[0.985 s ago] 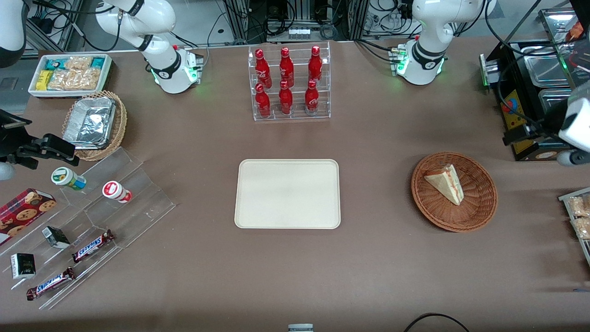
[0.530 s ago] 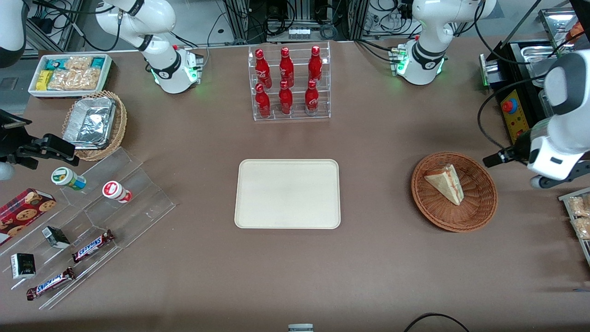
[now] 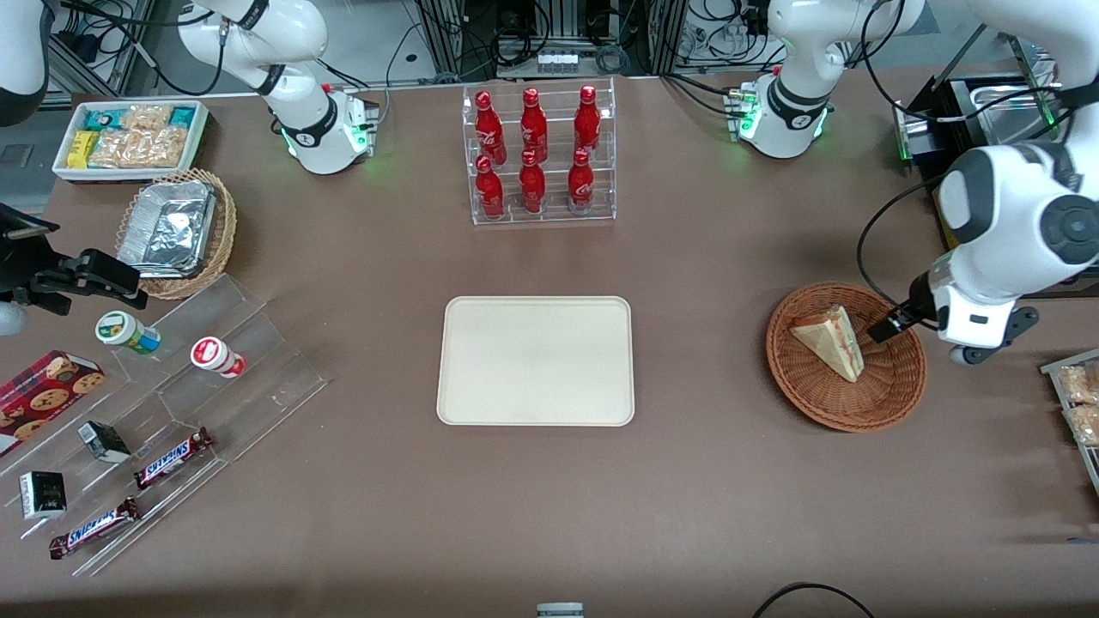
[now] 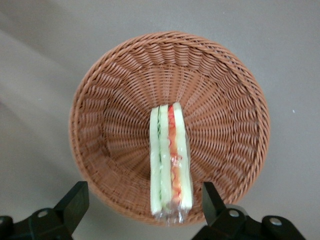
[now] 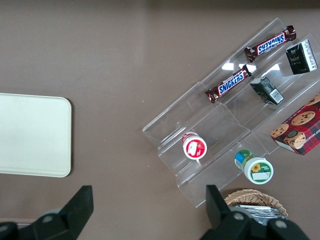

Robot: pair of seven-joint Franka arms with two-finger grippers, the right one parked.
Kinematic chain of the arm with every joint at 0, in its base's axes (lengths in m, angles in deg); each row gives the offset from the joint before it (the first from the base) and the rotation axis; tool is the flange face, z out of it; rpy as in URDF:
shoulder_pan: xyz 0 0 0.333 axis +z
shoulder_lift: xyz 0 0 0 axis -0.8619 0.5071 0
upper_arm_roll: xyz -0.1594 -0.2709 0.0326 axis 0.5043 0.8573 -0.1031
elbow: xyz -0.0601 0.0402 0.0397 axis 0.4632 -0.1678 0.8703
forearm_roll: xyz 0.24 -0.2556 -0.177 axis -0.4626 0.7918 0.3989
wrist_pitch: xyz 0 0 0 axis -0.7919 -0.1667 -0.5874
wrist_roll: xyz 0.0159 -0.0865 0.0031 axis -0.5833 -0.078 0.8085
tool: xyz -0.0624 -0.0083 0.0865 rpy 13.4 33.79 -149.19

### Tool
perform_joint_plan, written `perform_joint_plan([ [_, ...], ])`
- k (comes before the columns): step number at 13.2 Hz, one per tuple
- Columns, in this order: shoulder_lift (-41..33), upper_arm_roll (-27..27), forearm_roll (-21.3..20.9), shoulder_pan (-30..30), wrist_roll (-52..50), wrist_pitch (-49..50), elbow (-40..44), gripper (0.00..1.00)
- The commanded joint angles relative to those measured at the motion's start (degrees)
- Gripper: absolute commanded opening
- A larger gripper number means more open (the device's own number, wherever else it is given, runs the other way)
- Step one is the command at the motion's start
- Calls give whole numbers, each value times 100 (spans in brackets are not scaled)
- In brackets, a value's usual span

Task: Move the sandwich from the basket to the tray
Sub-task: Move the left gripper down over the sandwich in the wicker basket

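- While nothing is gripped yet, the counter (image 3: pixel 730 481) carries everything, and the tray (image 3: pixel 536 360) serves as landmark: it lies flat and bare in the middle.
- Well apart from the tray, toward the working arm's end of the counter, sits the basket (image 3: pixel 847 356), round and shallow, its woven wall sloping inward.
- Above the basket's edge farthest from the tray hangs the tool (image 4: pixel 142 202), its two fingers spread wide, pinching nothing, clear of the wicker as far as the wrist view shows.
- Farther from the tray than the basket's near rim, the sandwich (image 4: pixel 170 157) stands on edge inside the basket, wrapped in clear film, its red and green filling facing upward between the pale bread slices.
- Risk, as I judge it: the wedge lies nearer one finger than the other, so a descent from here could land that finger on the bread and crush it.
- Another risk: the low basket wall may catch a fingertip and drag or tip the basket.
- Smallest worry: the slick film may let the soft wedge slide out on the way to the tray.
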State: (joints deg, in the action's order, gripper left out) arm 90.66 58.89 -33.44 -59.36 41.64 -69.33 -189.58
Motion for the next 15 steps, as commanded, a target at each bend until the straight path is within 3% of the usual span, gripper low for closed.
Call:
perform_joint_plan([
  [1, 263, -6, 43, -53, -287, -578, -287, 100],
  [12, 1249, 21, 227, -237, -578, -1773, -471, 100],
  [14, 1354, 21, 227, -246, -762, -1774, -471, 92],
  [15, 1407, 21, 227, -246, -806, -1774, -463, 80],
])
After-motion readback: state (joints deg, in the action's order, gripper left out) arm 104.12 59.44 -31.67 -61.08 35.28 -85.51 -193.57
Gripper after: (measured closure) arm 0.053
